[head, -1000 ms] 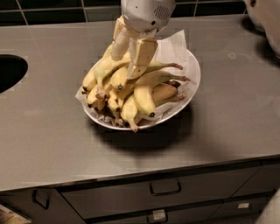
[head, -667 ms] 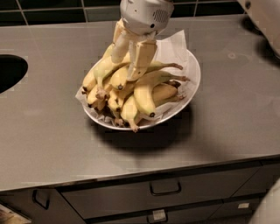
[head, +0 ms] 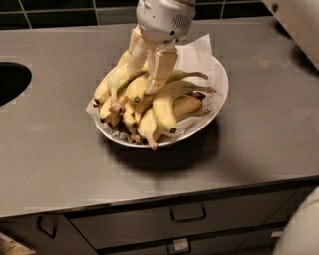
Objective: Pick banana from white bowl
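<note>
The white bowl [head: 220, 97] sits mid-counter, lined with crinkled white paper and heaped with several bananas. My gripper [head: 144, 82] reaches down from the top of the view into the upper middle of the heap. It rests against a long slender banana [head: 175, 87] whose thin stem points right. A fatter, strongly curved yellow banana [head: 164, 112] lies just in front of it. A paler greenish-yellow banana [head: 117, 78] lies to the left of the gripper. The part of the slender banana under the gripper is hidden.
The bowl stands on a grey counter [head: 60, 149]. A dark round sink opening [head: 11, 82] is at the far left. Dark tiles [head: 60, 10] run along the back. Drawers with handles [head: 188, 215] are below the front edge. A pale robot part [head: 299, 20] shows at the top right.
</note>
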Motion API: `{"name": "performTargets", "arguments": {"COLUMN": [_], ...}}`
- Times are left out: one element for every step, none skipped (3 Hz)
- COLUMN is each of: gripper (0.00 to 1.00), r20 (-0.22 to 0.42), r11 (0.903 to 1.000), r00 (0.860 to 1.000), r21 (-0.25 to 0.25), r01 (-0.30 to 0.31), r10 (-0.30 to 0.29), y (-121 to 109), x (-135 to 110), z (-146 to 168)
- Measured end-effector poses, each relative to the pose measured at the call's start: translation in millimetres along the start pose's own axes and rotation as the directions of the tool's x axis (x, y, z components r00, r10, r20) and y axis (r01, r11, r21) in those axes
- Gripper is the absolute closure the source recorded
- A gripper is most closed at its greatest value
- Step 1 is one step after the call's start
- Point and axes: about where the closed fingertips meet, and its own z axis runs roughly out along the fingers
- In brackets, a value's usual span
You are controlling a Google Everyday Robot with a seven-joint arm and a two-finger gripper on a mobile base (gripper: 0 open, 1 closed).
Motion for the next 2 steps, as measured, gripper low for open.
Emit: {"name": "performTargets", "arguments": {"gripper": [0.5, 0.51], "r20": [-0.002, -0.002], "r11": [1.0, 0.9999], "r00": [1.0, 1.0], "r21": [-0.007, -0.014], "r01": [-0.002, -0.006], "r10": [0.002, 0.006], "y": [1.2, 2.2], "x": [3.8, 8.4], "z": [1.9, 3.9]}}
